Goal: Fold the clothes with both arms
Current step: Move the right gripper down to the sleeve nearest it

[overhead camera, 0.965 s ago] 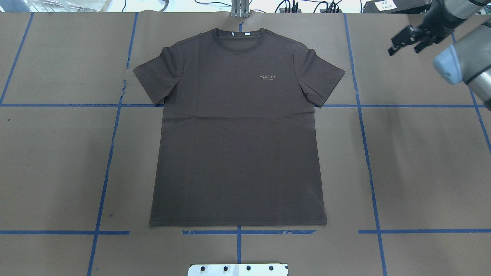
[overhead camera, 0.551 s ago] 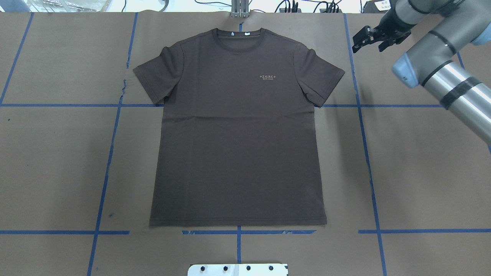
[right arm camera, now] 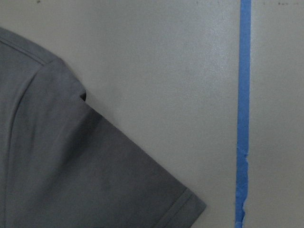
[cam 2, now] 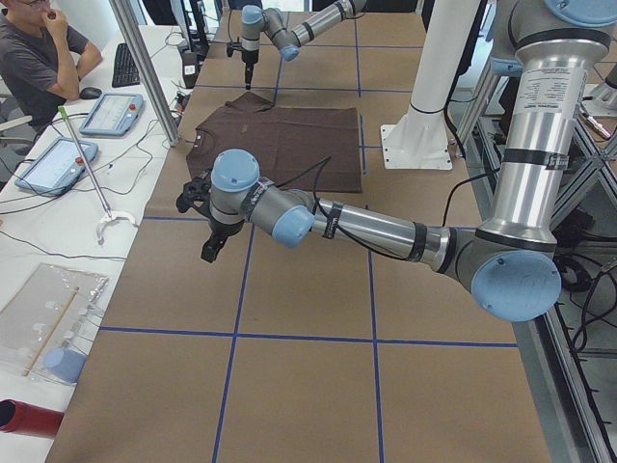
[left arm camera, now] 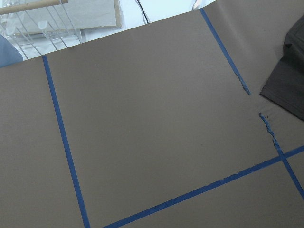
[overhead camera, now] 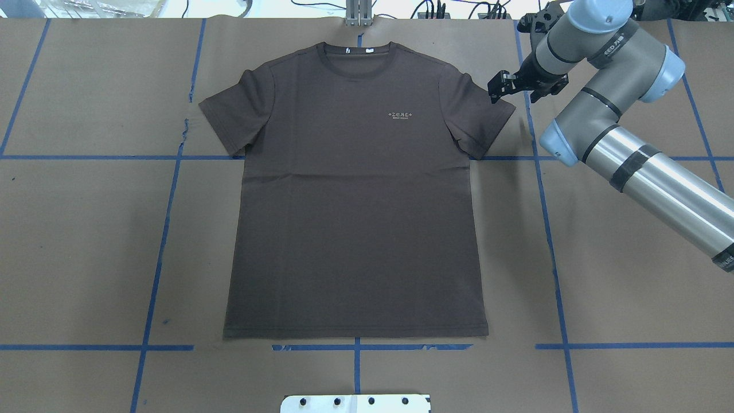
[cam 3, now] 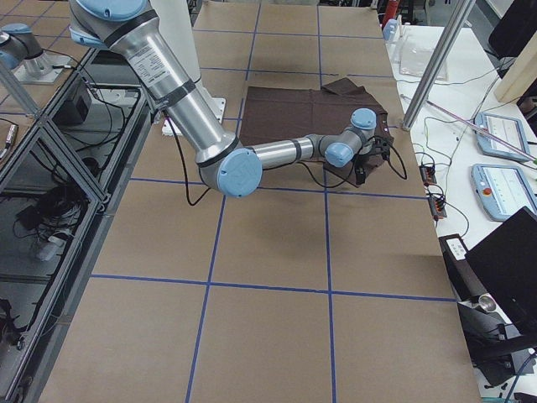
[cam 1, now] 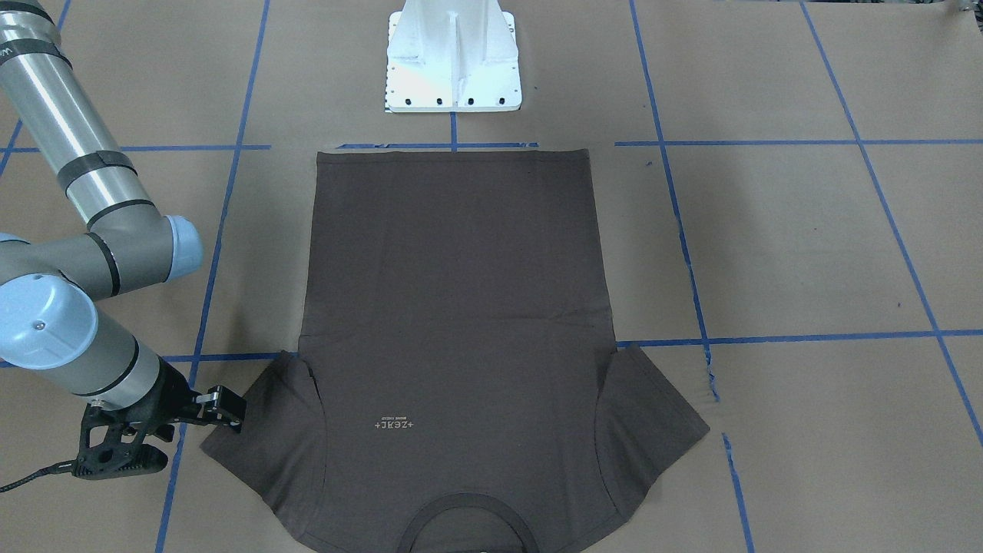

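Note:
The dark brown T-shirt (overhead camera: 355, 218) lies flat and face up on the brown paper, with its collar at the far edge and its hem toward the robot base. It also shows in the front-facing view (cam 1: 453, 307). My right gripper (overhead camera: 516, 92) hovers open at the outer end of the shirt's right sleeve (right arm camera: 71, 166), fingers pointing down, nothing between them (cam 1: 196, 421). My left gripper (cam 2: 198, 227) shows only in the exterior left view, above bare paper well left of the shirt; I cannot tell whether it is open. Its wrist camera catches just a sleeve corner (left arm camera: 289, 85).
The white pedestal base (cam 1: 453, 54) stands just beyond the hem. Blue tape lines (overhead camera: 545, 201) grid the paper. A person (cam 2: 39, 58) sits at a side desk with tablets (cam 2: 111, 114), past an aluminium post (cam 2: 145, 68).
My right arm has swung in from the far right edge toward the shirt, carrying its open gripper to the right sleeve. The shirt has not moved.

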`<action>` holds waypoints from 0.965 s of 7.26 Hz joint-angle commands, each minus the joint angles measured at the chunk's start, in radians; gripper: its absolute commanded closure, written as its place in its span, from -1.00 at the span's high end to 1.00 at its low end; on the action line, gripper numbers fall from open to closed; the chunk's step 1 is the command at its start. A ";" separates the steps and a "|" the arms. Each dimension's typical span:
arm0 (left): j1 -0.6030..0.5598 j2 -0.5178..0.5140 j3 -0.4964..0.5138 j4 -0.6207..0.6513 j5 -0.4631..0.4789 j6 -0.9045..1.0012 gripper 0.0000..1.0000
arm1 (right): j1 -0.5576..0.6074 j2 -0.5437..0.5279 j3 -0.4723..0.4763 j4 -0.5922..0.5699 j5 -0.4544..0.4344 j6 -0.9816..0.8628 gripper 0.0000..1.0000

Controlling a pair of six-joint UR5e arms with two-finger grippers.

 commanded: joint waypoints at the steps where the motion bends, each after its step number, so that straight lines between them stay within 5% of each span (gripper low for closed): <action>1: 0.000 -0.001 0.003 0.000 0.000 0.000 1.00 | -0.007 0.026 -0.054 0.004 -0.010 0.000 0.93; 5: 0.000 -0.003 0.001 0.001 0.000 -0.003 1.00 | -0.007 0.035 -0.112 0.017 -0.012 -0.003 0.83; 7: 0.000 -0.003 0.003 0.001 0.000 -0.001 1.00 | -0.007 0.043 -0.121 0.018 -0.010 -0.001 0.34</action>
